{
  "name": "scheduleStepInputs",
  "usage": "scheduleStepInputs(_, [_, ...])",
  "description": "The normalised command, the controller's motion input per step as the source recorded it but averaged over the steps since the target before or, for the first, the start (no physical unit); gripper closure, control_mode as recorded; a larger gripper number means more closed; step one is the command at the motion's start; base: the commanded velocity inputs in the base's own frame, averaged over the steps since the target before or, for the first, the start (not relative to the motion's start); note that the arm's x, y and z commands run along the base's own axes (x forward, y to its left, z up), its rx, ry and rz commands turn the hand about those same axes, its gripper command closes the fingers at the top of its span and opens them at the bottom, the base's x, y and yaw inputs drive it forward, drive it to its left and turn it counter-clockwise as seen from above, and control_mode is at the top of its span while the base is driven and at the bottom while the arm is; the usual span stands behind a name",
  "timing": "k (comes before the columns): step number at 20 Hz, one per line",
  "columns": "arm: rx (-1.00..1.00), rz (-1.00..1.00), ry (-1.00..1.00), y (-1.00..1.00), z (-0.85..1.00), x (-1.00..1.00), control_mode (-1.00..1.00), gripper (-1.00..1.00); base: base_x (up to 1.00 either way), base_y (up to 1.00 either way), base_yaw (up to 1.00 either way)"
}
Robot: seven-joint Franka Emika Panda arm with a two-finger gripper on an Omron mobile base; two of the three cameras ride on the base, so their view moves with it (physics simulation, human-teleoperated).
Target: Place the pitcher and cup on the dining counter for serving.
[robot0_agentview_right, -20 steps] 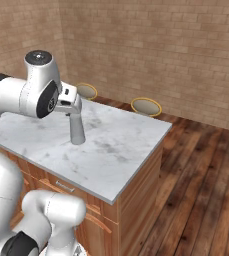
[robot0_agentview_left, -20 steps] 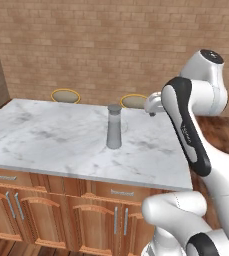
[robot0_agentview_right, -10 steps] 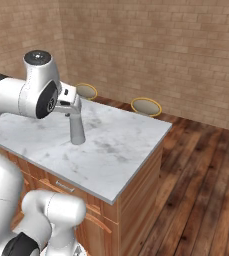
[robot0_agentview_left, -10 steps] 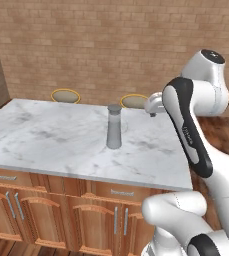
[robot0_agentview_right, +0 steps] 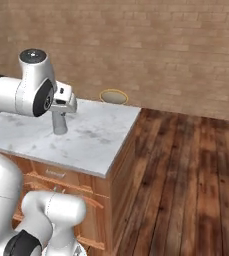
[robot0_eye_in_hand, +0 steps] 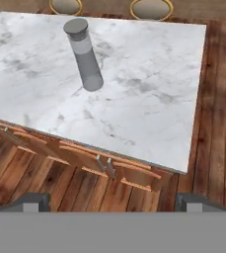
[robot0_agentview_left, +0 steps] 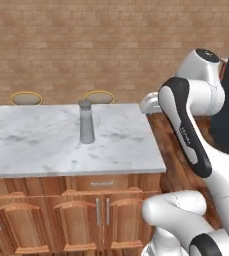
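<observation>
Base swung right against prior views; pitcher (robot0_agentview_left: pixel 87 122) stood upright on bench (robot0_agentview_left: pixel 121 150), unheld, jaws wide apart; cup judged still to fetch.

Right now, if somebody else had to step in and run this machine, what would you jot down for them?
Hand: open, holding nothing, raised above the floor in front of the dining counter.
Pitcher: standing upright on the counter's marble top, free of the hand.
Done: pitcher is placed for serving.
Left: the cup. I can't see it in these views, so find it, bring it over and set it on the counter.
</observation>
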Motion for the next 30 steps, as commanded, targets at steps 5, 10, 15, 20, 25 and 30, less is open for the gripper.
scheduleStepInputs(5, [0.00,0.00,0.00,0.00,0.00,0.00,1.00,-1.00,-0.89,0.00,-0.77])
scheduleStepInputs(10, [0.00,0.00,0.00,0.00,0.00,0.00,1.00,-1.00,-0.53,0.01,-0.87])
scheduleStepInputs(15, [0.00,0.00,0.00,0.00,0.00,0.00,1.00,-1.00,-0.06,0.00,-0.94])
scheduleStepInputs(20, [0.00,0.00,0.00,0.00,0.00,0.00,1.00,-1.00,0.00,-0.02,-0.94])
scheduleStepInputs(25, [0.00,0.00,0.00,0.00,0.00,0.00,1.00,-1.00,0.01,-0.16,-0.90])
scheduleStepInputs(30, [0.00,0.00,0.00,0.00,0.00,0.00,1.00,-1.00,0.28,-0.37,-0.73])
